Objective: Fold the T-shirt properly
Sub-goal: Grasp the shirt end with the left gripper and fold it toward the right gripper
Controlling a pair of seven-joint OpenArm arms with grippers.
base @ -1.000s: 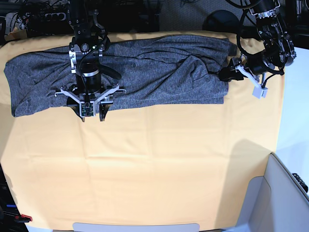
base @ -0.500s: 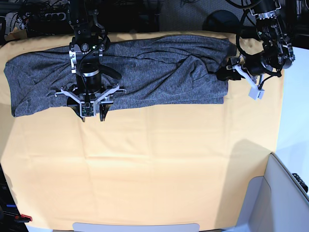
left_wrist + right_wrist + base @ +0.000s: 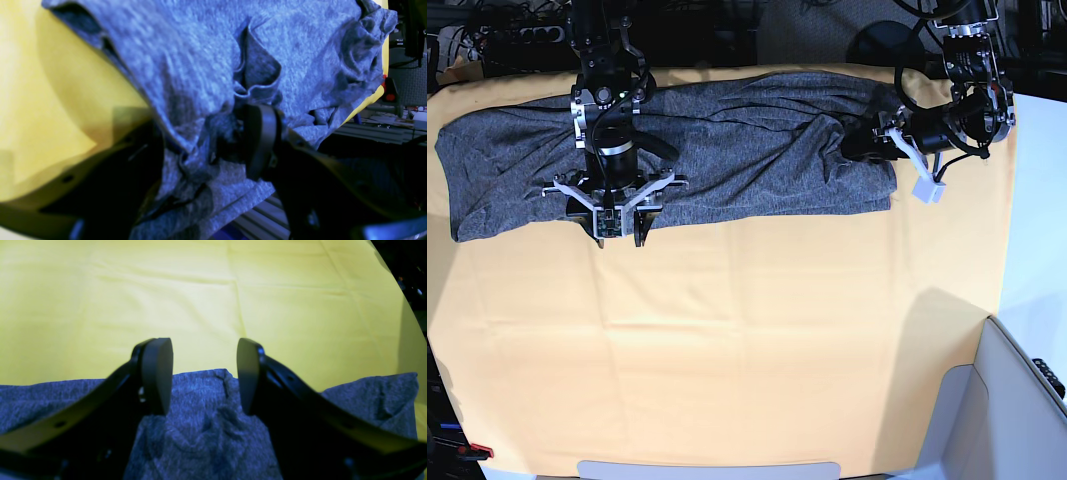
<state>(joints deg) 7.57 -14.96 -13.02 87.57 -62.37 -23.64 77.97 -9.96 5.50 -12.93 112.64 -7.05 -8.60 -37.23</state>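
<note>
The T-shirt, dark heathered grey, lies stretched along the far side of the table on the yellow-orange cloth. My right gripper stands open over the shirt's near edge at the left. In the right wrist view its fingers straddle the grey hem without touching it. My left gripper is pushed into the shirt's right end. In the left wrist view its jaws stand wide, and rumpled fabric is bunched between the fingers.
A grey bin stands at the near right corner. White table surface runs past the cloth's right edge. Dark cables and equipment line the back. Metal rails show below the shirt in the left wrist view.
My left gripper has moved left from beside the shirt's right end into the fabric, bunching it. The right arm has not moved.
</note>
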